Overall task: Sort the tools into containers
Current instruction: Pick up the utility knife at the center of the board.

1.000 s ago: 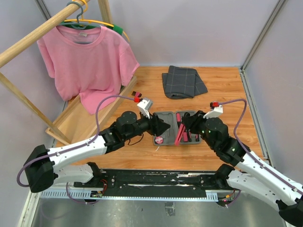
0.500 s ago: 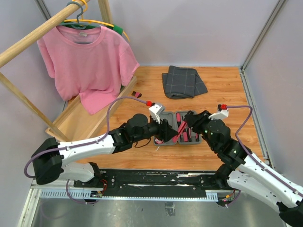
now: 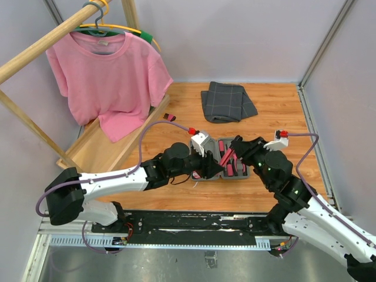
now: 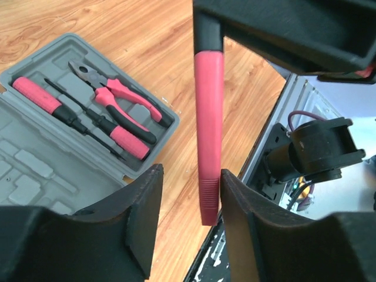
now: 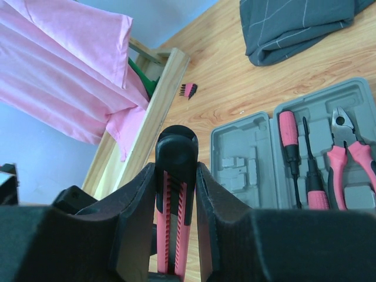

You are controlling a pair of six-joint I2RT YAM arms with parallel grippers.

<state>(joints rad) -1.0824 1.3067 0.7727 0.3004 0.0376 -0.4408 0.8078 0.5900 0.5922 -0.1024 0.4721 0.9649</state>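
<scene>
My right gripper point(image 5: 176, 176) is shut on a pink and black utility knife point(image 5: 176, 235), held above the table near the open grey tool case point(image 3: 207, 144). The knife point(image 3: 225, 159) slants down to my left gripper point(image 3: 216, 170). In the left wrist view the knife's pink end point(image 4: 209, 117) hangs between the open fingers of the left gripper point(image 4: 191, 200), close against the right finger, with a gap to the left one. The case point(image 4: 35, 170) holds pink-handled pliers point(image 4: 117, 94) and two screwdrivers point(image 4: 41, 97).
A folded grey cloth point(image 3: 228, 101) lies at the back of the table. A pink shirt point(image 3: 106, 76) hangs on a wooden rack point(image 3: 94, 150) at the left. A small red and black bit holder point(image 3: 170, 117) lies near the rack. The metal rail point(image 3: 194, 223) runs along the near edge.
My left arm has swung right, away from the case's left half, and its open fingers now stand round the knife's lower end. The right gripper has shifted slightly right with the knife.
</scene>
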